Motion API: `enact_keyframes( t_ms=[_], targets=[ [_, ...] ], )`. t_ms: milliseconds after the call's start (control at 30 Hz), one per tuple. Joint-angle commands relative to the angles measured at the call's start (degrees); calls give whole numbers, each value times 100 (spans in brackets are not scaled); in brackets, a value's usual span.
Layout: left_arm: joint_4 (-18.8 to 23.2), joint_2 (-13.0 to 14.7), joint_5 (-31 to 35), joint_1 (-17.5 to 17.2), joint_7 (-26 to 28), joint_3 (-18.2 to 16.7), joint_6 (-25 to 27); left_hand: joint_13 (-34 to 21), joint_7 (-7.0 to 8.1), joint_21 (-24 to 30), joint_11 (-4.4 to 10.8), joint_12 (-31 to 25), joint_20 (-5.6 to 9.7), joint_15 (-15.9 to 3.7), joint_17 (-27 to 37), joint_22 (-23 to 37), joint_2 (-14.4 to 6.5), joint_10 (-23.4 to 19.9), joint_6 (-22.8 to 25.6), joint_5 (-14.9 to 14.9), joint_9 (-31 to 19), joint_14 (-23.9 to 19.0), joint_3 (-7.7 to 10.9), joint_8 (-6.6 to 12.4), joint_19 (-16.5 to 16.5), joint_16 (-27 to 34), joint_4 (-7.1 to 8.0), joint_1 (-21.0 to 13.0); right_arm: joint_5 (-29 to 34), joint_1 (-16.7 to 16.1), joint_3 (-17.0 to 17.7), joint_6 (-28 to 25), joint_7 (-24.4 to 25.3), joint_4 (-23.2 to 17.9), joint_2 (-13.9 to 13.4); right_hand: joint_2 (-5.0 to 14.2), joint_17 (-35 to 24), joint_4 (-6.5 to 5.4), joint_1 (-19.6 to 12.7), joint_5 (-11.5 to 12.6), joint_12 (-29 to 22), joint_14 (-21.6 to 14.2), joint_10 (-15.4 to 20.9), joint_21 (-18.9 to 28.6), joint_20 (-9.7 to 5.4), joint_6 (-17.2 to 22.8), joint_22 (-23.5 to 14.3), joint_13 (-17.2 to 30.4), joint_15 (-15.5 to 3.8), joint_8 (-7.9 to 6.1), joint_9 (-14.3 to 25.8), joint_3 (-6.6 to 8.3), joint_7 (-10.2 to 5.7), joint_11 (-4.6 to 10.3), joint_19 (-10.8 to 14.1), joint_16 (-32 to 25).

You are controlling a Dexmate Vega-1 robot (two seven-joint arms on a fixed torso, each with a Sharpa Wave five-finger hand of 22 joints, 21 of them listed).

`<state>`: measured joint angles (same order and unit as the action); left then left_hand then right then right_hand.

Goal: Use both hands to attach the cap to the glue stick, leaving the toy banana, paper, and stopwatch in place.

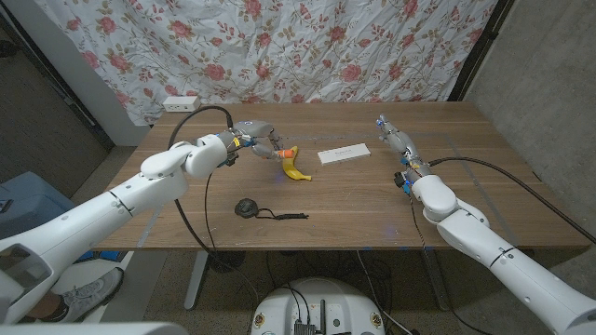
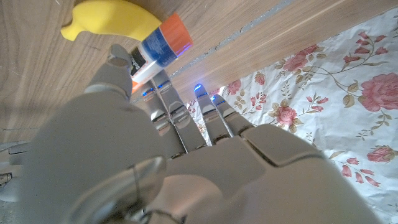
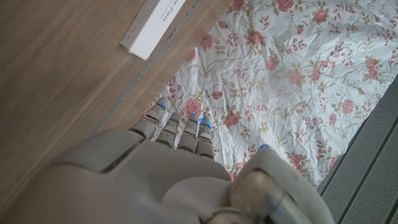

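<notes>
- Left hand (image 1: 253, 136) of mine pinches the glue stick (image 2: 158, 48) near the table's (image 1: 372, 200) far side, its orange end just beside the toy banana (image 1: 296, 171).
- Right hand (image 1: 395, 140) hovers well apart over the far right of the table, fingers straight and apart, holding nothing.
- I cannot make out the cap anywhere.
- Risk, as I judge it: lowering the stick could nudge the banana, since it is held so close.
- Reaching across, my right arm could brush the paper (image 1: 343, 154); the stopwatch (image 1: 247, 207) lies nearer me.
</notes>
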<state>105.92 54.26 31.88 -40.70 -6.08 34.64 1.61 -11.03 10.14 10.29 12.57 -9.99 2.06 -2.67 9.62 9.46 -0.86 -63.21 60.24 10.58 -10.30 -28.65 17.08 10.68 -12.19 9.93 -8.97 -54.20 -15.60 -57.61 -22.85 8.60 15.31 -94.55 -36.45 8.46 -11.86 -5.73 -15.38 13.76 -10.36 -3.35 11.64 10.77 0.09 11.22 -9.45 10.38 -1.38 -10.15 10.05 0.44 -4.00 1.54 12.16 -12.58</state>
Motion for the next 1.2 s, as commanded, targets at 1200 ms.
enact_keyframes(
  t_ms=[1200],
  targets=[
    [-674, 211, 1076, 166, -321, 175, -749, -16, 102, 25, 32, -44, 14, -866, 7, 26, -126, 290, -191, 32, -160, 126, -6, 83, 123, 28, -25, 3, -1125, 71, 142, 1633, -260, 1268, 1086, 47, -7, -154, 251, 80, -27, -140, -161, -26, -41, -305, -9, 12, 84, -8, 3, 51, 89, -139, -49, -8]
  ],
)
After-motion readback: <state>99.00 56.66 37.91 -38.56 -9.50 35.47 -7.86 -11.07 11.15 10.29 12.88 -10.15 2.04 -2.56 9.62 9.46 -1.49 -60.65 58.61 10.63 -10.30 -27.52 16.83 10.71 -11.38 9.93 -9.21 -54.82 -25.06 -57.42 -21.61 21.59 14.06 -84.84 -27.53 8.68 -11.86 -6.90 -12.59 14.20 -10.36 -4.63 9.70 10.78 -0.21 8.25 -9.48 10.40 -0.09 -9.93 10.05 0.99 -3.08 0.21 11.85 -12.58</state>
